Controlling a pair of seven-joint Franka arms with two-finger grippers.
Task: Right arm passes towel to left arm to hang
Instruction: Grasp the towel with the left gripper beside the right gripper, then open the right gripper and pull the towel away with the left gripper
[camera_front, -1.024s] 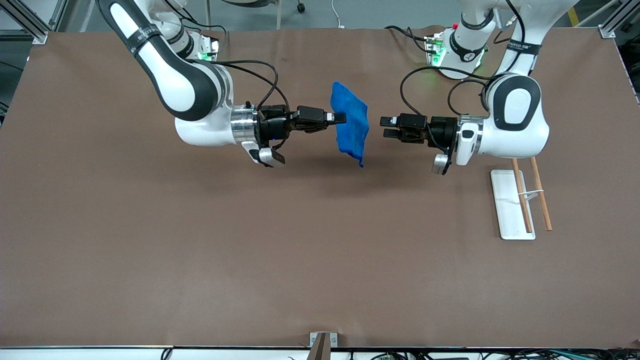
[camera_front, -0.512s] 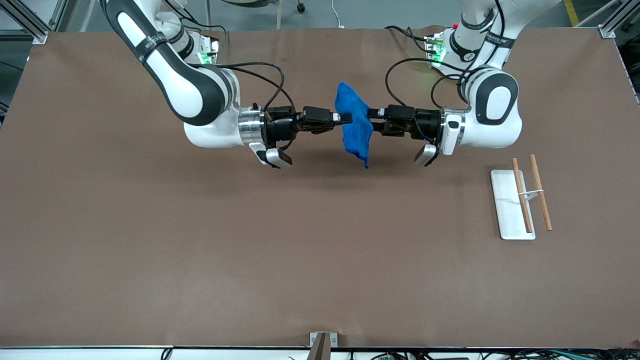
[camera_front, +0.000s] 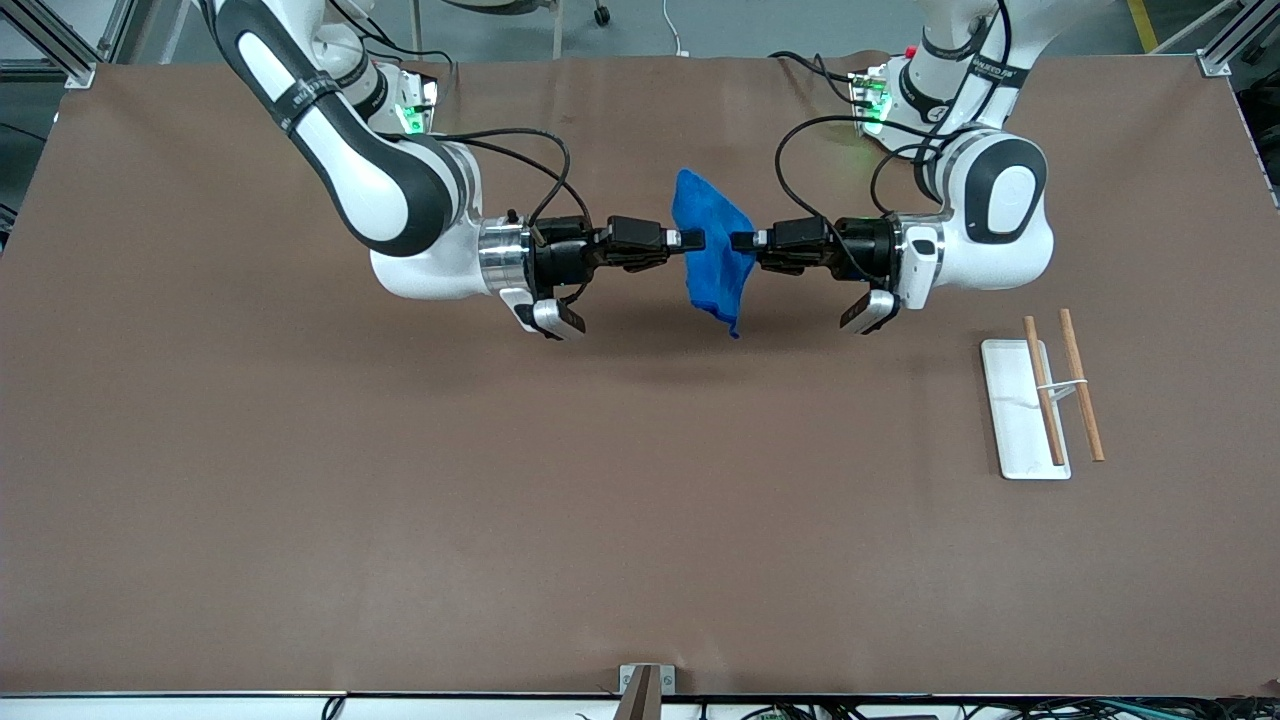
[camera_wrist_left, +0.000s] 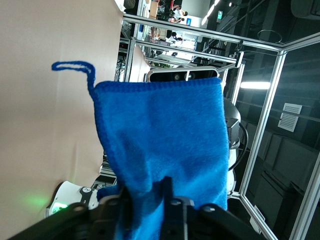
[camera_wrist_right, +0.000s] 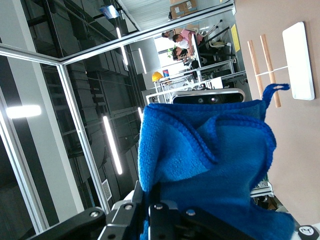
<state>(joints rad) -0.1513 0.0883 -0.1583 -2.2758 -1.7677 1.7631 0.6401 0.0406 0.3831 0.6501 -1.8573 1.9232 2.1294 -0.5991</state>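
The towel (camera_front: 712, 250) hangs in the air over the middle of the tabletop (camera_front: 400, 500), between the two arms, its short corner loop (camera_wrist_left: 75, 67) free. The right hand (camera_front: 693, 239) is clamped on one face of the towel, and the left hand (camera_front: 742, 241) is closing at the other, so only the right holds it for now. Toward the left arm's end of the tabletop, nearer the front camera, stands a white rack (camera_front: 1015, 410) with two wooden rods (camera_front: 1082, 398).
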